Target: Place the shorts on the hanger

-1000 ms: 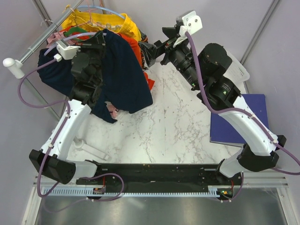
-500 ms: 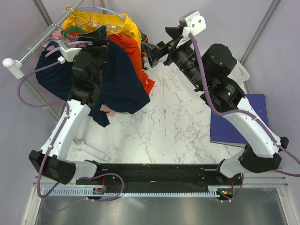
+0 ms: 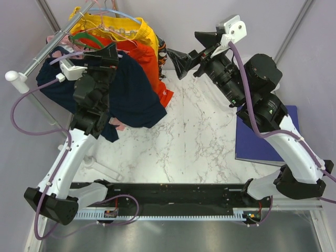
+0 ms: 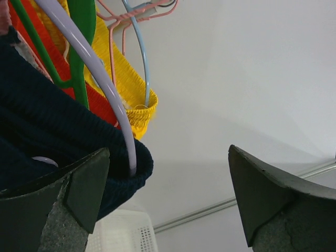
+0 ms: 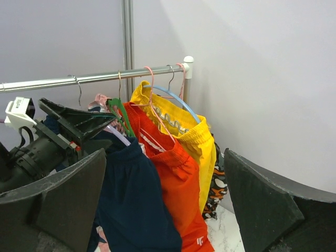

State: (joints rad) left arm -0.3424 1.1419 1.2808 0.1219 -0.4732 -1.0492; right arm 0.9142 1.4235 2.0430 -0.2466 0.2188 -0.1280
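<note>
The dark navy shorts (image 3: pixel 137 95) hang from the rack on the pale hanger (image 4: pixel 103 84), whose arm runs into the waistband end (image 4: pixel 122 173). My left gripper (image 4: pixel 168 152) is open beside that waistband end. Its left finger (image 4: pixel 86 181) is right next to the cloth and nothing sits between the jaws. In the top view the left gripper (image 3: pixel 107 53) stands over the shorts near the rail. My right gripper (image 5: pixel 164 155) is open and empty, set back from the rack and facing the shorts (image 5: pixel 137 210) and hanger (image 5: pixel 118 136). From above, the right gripper (image 3: pixel 192 49) is right of the clothes.
A metal rail (image 5: pixel 94 79) carries orange shorts (image 5: pixel 178 178) and yellow shorts (image 5: pixel 195 137) on a pink hanger (image 4: pixel 84 47) and a light blue hanger (image 4: pixel 139 58). A patterned garment (image 5: pixel 217 190) hangs behind. A white basket (image 4: pixel 122 234) and a blue board (image 3: pixel 265 135) lie at the right.
My left gripper has opened and let go at the shorts' waistband. The navy shorts stayed in about the same place below the rail. The right arm drew back to the right.
</note>
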